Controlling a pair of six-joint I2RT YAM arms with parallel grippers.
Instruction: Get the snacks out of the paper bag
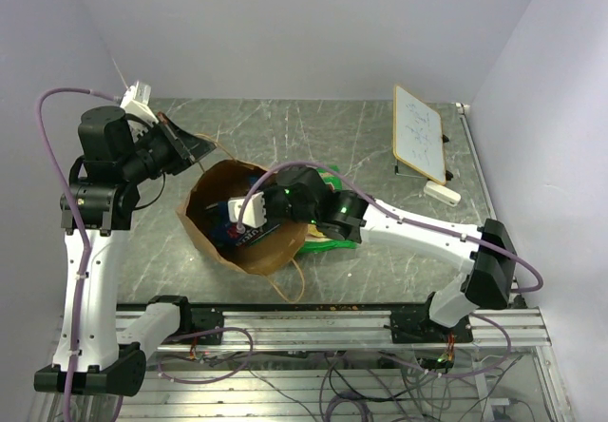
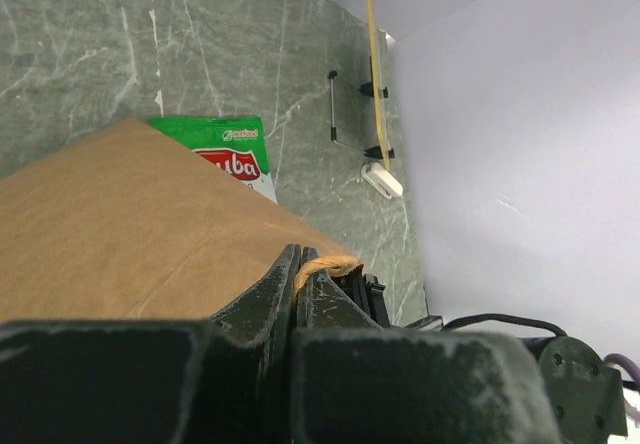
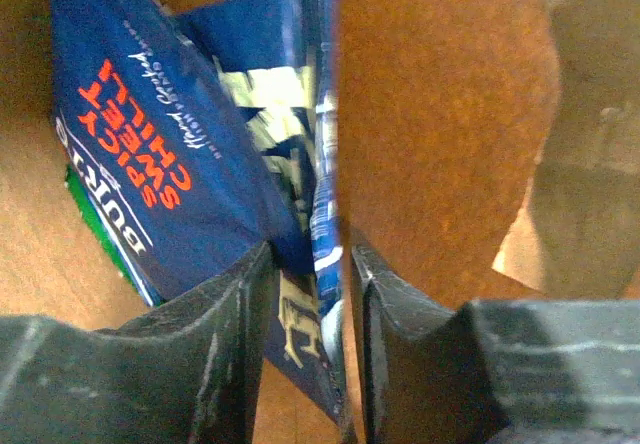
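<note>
The brown paper bag (image 1: 275, 251) lies tipped on the table with its mouth facing up toward the camera. My left gripper (image 1: 195, 151) is shut on its looped paper handle (image 2: 325, 262), with the bag wall (image 2: 120, 234) right below. My right gripper (image 1: 242, 215) reaches inside the bag. In the right wrist view it (image 3: 310, 264) is partly open around the edge of a blue "Burts" snack packet (image 3: 180, 134). A green edge of another packet (image 3: 85, 204) shows under the blue one. A green snack packet (image 1: 323, 241) lies on the table outside the bag, beneath my right arm, and also shows in the left wrist view (image 2: 225, 149).
A white framed board (image 1: 418, 132) stands at the back right, with a small white block (image 1: 442, 192) beside it. Both show in the left wrist view, the board (image 2: 375, 74) edge-on and the block (image 2: 383, 179) below it. A metal rail (image 1: 332, 322) runs along the near edge.
</note>
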